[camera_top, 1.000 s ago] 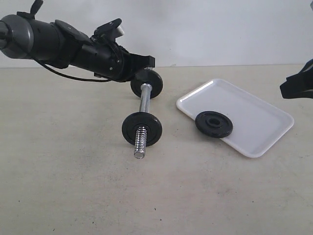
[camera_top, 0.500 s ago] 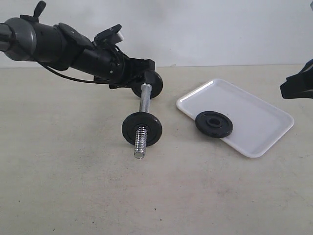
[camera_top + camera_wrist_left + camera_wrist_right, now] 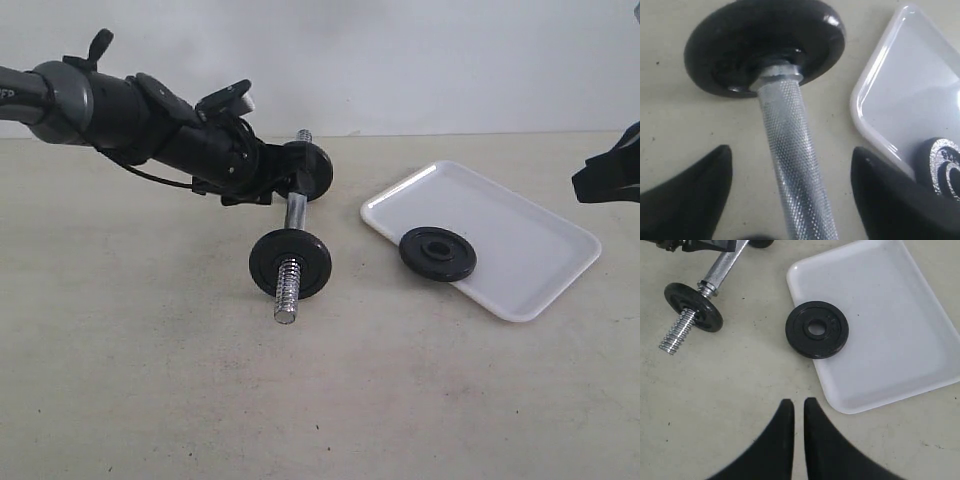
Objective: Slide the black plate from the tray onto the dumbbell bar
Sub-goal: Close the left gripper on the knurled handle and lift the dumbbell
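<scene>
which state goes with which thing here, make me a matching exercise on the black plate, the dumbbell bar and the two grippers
Things
1. black plate
2. dumbbell bar
3. left gripper
4. right gripper

States
A. shut, holding nothing
B. chrome, with a black disc near each end
C. lying flat across the rim of the tray, partly off it
D. open, fingers either side of the bar, not touching it

Pairs: 1-C; 2-B; 3-D; 4-A
</scene>
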